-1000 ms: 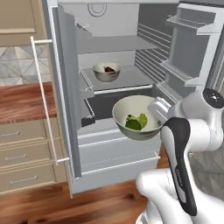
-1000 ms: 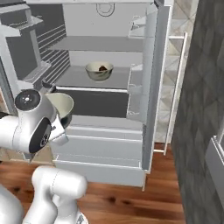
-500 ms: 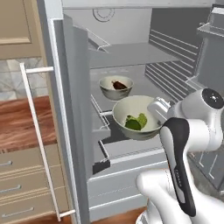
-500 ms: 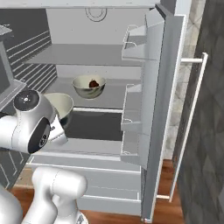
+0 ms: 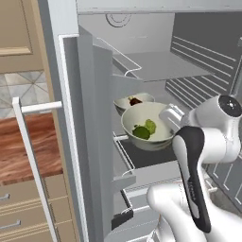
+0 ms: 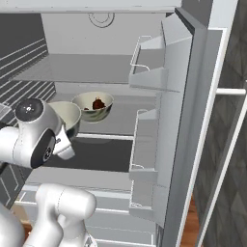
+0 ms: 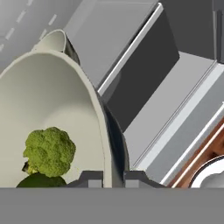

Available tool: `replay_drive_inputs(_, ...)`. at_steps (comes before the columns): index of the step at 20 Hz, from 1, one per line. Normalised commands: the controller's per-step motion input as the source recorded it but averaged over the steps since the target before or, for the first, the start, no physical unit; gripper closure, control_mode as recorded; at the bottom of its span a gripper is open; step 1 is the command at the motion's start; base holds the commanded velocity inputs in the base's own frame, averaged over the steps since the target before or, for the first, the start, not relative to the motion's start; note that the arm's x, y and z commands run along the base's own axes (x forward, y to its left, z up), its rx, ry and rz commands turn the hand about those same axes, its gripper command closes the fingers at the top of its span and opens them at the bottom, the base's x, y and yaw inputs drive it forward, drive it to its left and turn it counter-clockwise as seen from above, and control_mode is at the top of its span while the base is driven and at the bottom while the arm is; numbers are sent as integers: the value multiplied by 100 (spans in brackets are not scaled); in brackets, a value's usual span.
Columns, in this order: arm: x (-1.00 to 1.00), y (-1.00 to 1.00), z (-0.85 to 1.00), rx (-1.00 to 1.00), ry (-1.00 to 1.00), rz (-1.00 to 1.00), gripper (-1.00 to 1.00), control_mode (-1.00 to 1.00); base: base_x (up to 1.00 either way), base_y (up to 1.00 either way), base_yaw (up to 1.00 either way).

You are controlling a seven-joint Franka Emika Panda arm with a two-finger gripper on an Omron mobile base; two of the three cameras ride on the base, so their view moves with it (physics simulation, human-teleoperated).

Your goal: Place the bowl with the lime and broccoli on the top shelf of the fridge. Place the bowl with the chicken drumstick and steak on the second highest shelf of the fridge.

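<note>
Facing open fridge [image 5: 85, 142]; top shelf [image 5: 160, 66] bare. Meat bowl [image 6: 93, 105] already on second shelf. Greens bowl [image 5: 147, 126], carrying broccoli [image 7: 49, 151], held mid-air below top shelf, gripper [image 7: 111, 177] clamped on rim. Lift and placement remain.

A pale wood upper cabinet [image 5: 16, 28] is seen at 10 o'clock in the left base view, with a tiled backsplash [image 5: 26, 90] in grey and beige diamond pattern set below it. Under the tiles, a reddish-brown wooden tabletop [image 5: 23, 146] is laid at 9 o'clock, and light wood drawers [image 5: 21, 212] with slim metal pulls are fitted beneath at 8 o'clock. In the right base view, a dark grey stone-textured wall [image 6: 236, 62] is shown at 3 o'clock, and a strip of brown wooden floor [image 6: 191, 226] is visible at 5 o'clock. Even, shadowless light is cast throughout.
</note>
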Motion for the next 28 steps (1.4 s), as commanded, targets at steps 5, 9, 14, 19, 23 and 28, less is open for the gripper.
replay_drive_inputs(5,-39,-19,89,15,-36,0,100,-100,0,0,0)
replay_drive_inputs(9,-4,-5,100,17,-40,0,100,-100,0,0,0)
replay_drive_inputs(14,35,19,100,6,-25,-6,100,-100,0,0,0)
replay_drive_inputs(19,100,16,32,0,12,-9,100,-100,0,0,0)
replay_drive_inputs(23,51,7,0,-4,14,-2,100,-100,0,0,0)
replay_drive_inputs(28,66,0,-5,-2,0,0,100,-100,0,0,0)
